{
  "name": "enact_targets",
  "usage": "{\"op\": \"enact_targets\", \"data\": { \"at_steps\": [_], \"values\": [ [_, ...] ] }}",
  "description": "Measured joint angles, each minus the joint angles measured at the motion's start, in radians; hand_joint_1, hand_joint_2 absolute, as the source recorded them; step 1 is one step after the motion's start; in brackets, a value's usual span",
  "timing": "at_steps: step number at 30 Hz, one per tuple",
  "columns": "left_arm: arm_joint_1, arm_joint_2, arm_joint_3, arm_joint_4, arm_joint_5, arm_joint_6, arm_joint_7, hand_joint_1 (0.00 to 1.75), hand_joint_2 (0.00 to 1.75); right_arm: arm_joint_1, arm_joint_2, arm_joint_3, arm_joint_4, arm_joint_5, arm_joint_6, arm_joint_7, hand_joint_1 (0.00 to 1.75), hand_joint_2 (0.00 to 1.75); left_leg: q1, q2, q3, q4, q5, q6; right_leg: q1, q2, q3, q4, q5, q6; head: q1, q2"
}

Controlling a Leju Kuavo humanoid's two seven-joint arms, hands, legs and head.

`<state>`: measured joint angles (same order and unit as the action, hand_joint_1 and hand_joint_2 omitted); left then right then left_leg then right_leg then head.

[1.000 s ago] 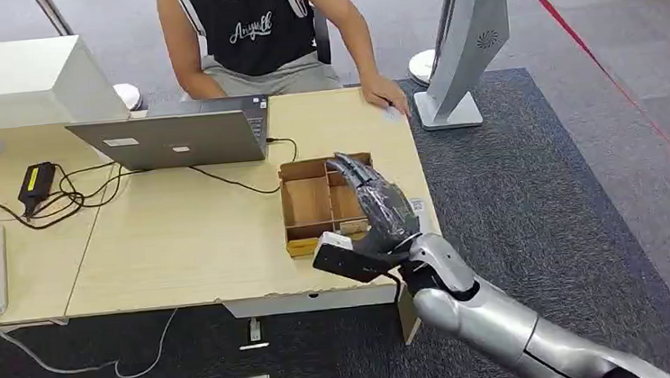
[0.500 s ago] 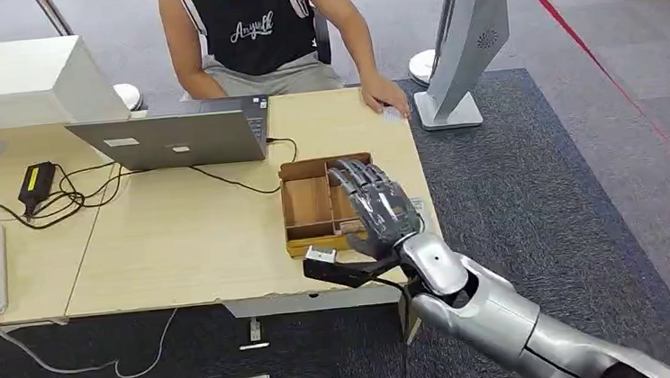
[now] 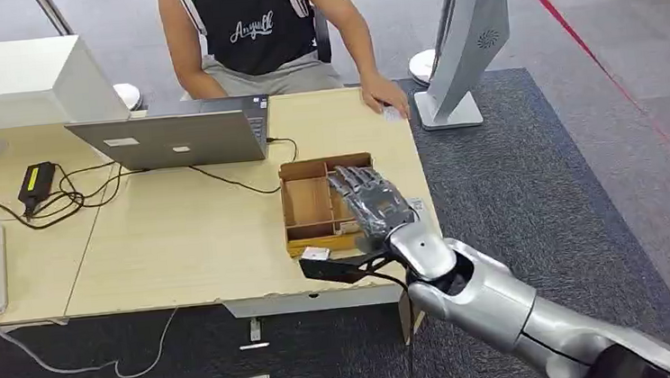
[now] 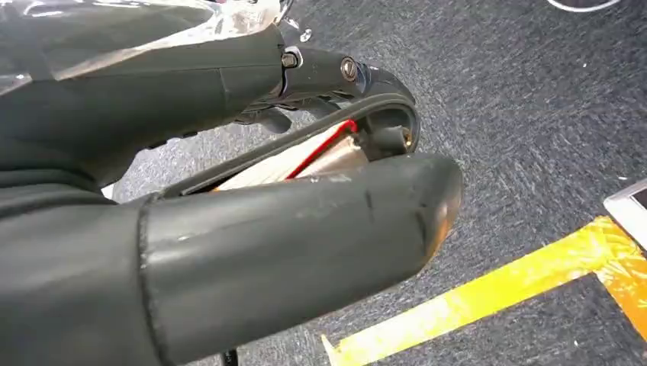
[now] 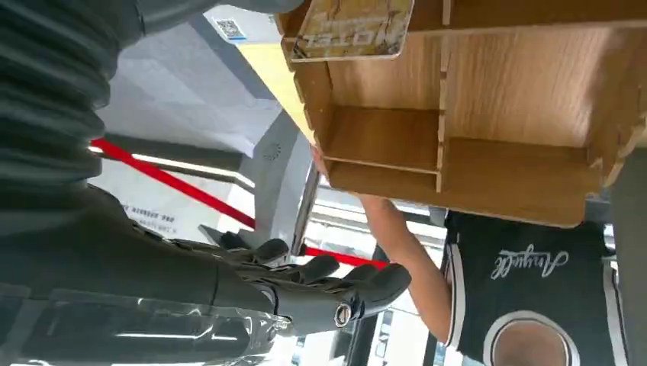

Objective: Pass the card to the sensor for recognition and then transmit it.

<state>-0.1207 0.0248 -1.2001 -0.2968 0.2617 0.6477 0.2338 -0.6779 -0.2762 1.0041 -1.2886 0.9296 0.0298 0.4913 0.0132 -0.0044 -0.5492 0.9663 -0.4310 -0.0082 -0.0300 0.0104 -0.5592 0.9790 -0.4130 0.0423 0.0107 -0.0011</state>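
Card (image 5: 352,29), gold-patterned with HOTEL lettering, propped in the compartment of the wooden box (image 3: 301,168) nearest the heel of the right hand (image 3: 371,206). Right hand released: fingers stretched forward and slightly apart above the box, grasping nothing, not touching the card. Probably a thin, stiff, light plastic card with a slick face, likely to slide if pressed flat, so best pinched by its free upper edge between thumb and a finger, well clear of the compartment wall.

Outward from the fingertips: further compartments of the same box, split by thin wooden dividers, bare wood floors showing in the right wrist view. Just beside the hand on its outer side, a small white tag with a square code (image 3: 418,206) lying on the bench (image 3: 182,237). Well beyond the fingertips, a person's hand (image 3: 384,93) resting at the far bench corner. Away on the thumb side, a laptop (image 3: 174,138).

Left hand (image 4: 229,229) hanging over dark carpet with yellow tape, fingers curled towards the thumb. Something pale with a red edge between them; cannot tell whether held.
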Motion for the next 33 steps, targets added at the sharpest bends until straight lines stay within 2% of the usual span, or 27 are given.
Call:
{"op": "enact_targets", "data": {
  "at_steps": [7, 11, 20, 33],
  "values": [
    [0.000, 0.000, 0.000, 0.000, 0.012, 0.002, 0.002, 0.00, 0.00, -0.013, 0.009, 0.015, 0.024, -0.046, 0.043, 0.006, 0.00, 1.75, 0.000, 0.000, 0.000, 0.000, 0.000, 0.000, 0.000, 0.000, 0.000, 0.000, 0.000, 0.000, 0.000, 0.000],
    [0.001, 0.000, 0.000, 0.000, 0.016, 0.002, -0.003, 0.00, 0.00, -0.015, 0.010, 0.015, 0.036, -0.061, 0.042, 0.018, 0.00, 1.75, 0.000, 0.000, 0.000, 0.000, 0.000, 0.000, 0.000, 0.000, 0.000, 0.000, 0.000, 0.000, 0.000, 0.000],
    [0.001, 0.000, 0.000, 0.000, 0.019, 0.002, 0.002, 0.00, 0.00, -0.013, 0.019, 0.015, 0.074, -0.080, -0.001, 0.064, 0.00, 1.75, 0.000, 0.000, 0.000, 0.000, 0.000, 0.000, 0.000, 0.000, 0.000, 0.000, 0.000, 0.000, 0.000, 0.000],
    [-0.003, 0.000, 0.000, 0.000, 0.012, 0.002, 0.008, 0.00, 0.00, 0.003, 0.042, 0.014, 0.156, -0.113, -0.041, 0.064, 0.00, 1.75, 0.000, 0.000, 0.000, 0.000, 0.000, 0.000, 0.000, 0.000, 0.000, 0.000, 0.000, 0.000, 0.000, 0.000]
  ]
}}
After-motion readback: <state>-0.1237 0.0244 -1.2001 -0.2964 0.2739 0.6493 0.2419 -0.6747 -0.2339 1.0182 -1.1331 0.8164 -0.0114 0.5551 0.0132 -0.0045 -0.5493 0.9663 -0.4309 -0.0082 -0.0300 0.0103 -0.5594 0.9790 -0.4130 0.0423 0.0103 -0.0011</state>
